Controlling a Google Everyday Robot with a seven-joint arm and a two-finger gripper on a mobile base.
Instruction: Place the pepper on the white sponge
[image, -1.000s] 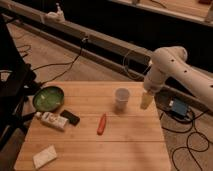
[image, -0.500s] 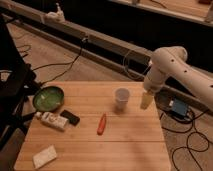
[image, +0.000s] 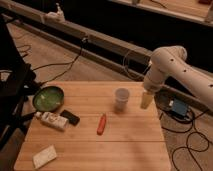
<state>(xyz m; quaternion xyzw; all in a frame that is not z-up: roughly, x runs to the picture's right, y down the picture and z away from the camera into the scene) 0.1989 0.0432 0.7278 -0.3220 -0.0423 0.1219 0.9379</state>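
Note:
The red-orange pepper (image: 101, 123) lies on the wooden table (image: 125, 145), near its middle. The white sponge (image: 44, 156) lies flat at the table's front left corner. My gripper (image: 145, 100) hangs from the white arm over the table's right edge, just right of the white cup (image: 121, 99). It is well right of the pepper and far from the sponge.
A green bowl (image: 48, 97) sits at the table's left edge. A white labelled bottle (image: 51, 120) lies beside a black rectangular object (image: 70, 117) at the left. Cables and a blue box (image: 178, 107) lie on the floor to the right.

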